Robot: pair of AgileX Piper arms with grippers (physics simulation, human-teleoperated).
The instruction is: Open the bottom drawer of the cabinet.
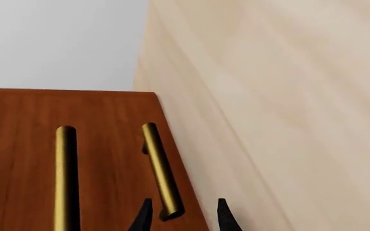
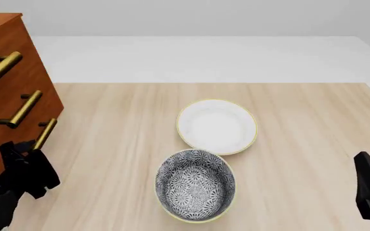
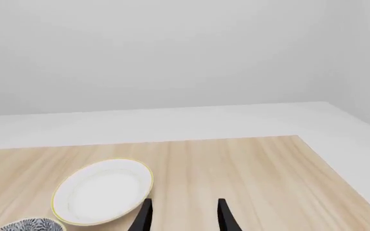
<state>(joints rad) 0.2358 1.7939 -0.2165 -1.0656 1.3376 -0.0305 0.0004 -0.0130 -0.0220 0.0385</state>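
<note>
Black and close under the front camera, the left gripper [image 2: 29, 166] sits at the cabinet's [image 2: 5, 96] lower corner, its jaws parted narrowly with the near end of the lowest brass handle [image 1: 162, 171] between the fingertips. Whether the pads already touch the bar I cannot tell from either view.

Largest first: the table [image 2: 313, 125], pale wood, carries everything. On its left edge stands the cabinet, reddish-brown, three drawer fronts stacked. The bottom drawer [image 2: 18, 159] is the lowest, its front flush with the others, so it looks shut.

That drawer is a stiff wooden box and should slide straight out rather than flex; it probably needs a steady pull. Its handle is a thin, smooth metal bar on two posts, likely slippery, so the hold should close across the bar near a post, fingers squarely round it, and the pull run square to the front. Gripping only at the bar's tip, as now, risks slipping off.

Next in size, a white plate [image 2: 217, 126] lies mid-table, and a patterned bowl [image 2: 195, 185] sits just in front of it. Both are well apart from the cabinet and should not block the drawer's travel.

Smallest in view, the right gripper [image 3: 182, 216] hangs near the table's right side, fingers parted and holding nothing.
</note>
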